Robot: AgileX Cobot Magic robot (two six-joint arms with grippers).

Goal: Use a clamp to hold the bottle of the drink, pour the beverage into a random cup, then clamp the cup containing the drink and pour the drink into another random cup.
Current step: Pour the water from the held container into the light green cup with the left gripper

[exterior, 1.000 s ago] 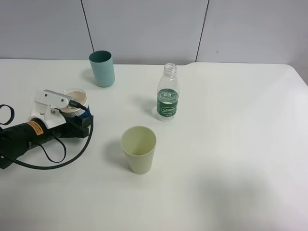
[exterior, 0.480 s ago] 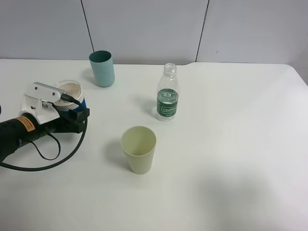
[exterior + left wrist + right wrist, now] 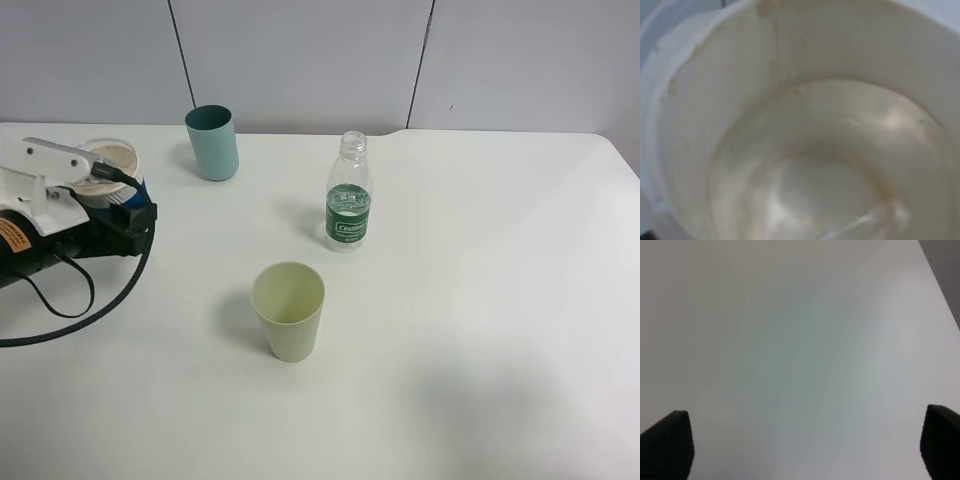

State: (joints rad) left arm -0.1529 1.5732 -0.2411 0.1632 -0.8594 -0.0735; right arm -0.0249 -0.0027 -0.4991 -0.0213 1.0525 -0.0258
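My left gripper [image 3: 120, 193] is shut on a white cup with a blue body [image 3: 107, 160] at the table's far left and holds it upright. In the left wrist view the cup's inside [image 3: 815, 150] fills the frame, with clear liquid at its bottom. The clear drink bottle with a green label [image 3: 348, 205] stands uncapped at mid table. A teal cup [image 3: 212, 142] stands at the back. A pale green cup [image 3: 289, 310] stands in front of the bottle. My right gripper [image 3: 805, 440] is open over bare table and is outside the exterior high view.
The white table [image 3: 480, 300] stretches bare to the right of the bottle. A grey panelled wall [image 3: 300, 60] runs behind the table. The left arm's black cable [image 3: 90, 310] loops over the table's left side.
My left gripper has lifted the white cup and moved it a little left, carrying it away from the pale green cup. The bottle and the other cups have not moved.
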